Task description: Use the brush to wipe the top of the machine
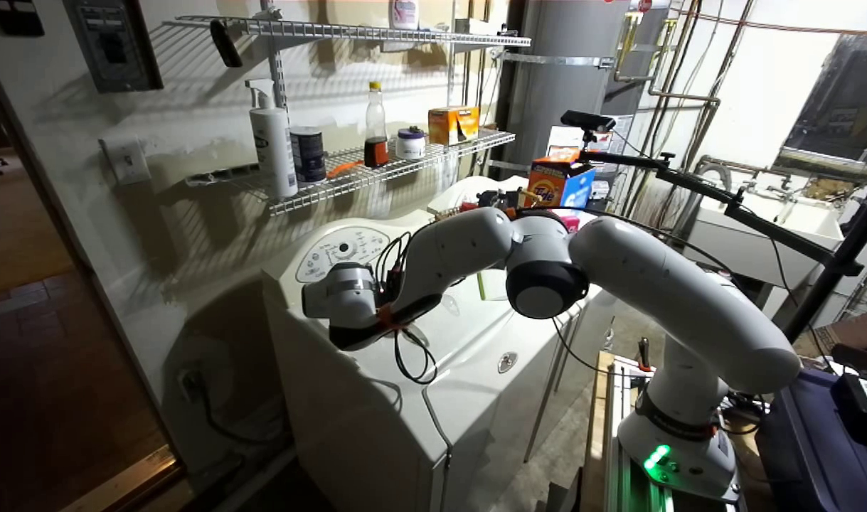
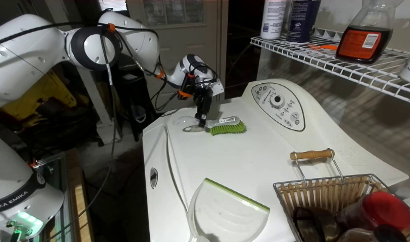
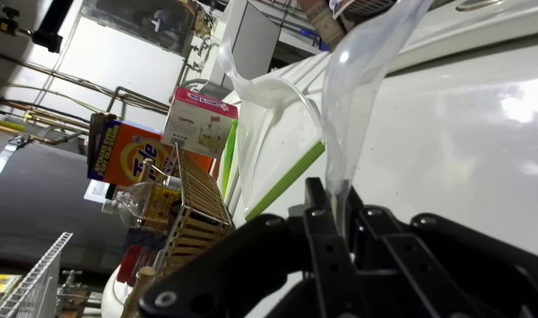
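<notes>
Gripper [image 3: 335, 194], black and two-fingered: pinching between jaws a translucent-handled, green-bristled plastic brush [image 2: 227, 129], holding it bristles-down over the white, boxy, round-dialled machine [image 2: 253, 153], unclear if touching.

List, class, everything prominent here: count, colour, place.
brush: one, green and clear, over machine
machine: one, white, by wall
dustpan: one, clear, on machine
basket: one, brown, by dustpan
Tide box: one, orange, near basket
shelves: two, white, on wall
spray bottle: one, white, lower shelf
canister: one, navy, lower shelf
capped bottle: one, clear, lower shelf
jar: one, white, lower shelf
carton: one, orange, lower shelf
tank: one, grey, background
arm: one, white, over machine
gripper: one, black, holding brush
</notes>
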You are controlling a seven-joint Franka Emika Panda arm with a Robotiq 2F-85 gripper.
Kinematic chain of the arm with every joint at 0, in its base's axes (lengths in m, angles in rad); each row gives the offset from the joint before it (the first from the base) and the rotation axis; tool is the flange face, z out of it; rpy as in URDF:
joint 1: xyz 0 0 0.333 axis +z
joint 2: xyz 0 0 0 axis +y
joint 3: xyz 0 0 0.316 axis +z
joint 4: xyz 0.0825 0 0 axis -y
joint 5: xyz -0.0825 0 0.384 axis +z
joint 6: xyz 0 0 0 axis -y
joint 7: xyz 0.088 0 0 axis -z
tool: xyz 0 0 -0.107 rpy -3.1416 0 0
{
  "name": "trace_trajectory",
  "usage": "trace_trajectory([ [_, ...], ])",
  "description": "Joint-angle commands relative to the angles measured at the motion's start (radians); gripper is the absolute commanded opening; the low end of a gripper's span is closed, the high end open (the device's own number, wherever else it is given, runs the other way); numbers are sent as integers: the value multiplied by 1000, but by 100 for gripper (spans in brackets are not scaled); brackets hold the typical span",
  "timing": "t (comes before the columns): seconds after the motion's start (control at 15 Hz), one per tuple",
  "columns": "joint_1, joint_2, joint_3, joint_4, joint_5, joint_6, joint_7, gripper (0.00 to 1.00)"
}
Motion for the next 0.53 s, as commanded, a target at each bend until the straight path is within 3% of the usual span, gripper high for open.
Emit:
trace_trajectory([
  [0.0,-42,4,26,29,-33,101,-29,3],
  [0.2,-93,44,12,117,-22,148,-105,3],
  [0.47,-161,102,-4,237,-12,94,-276,3],
])
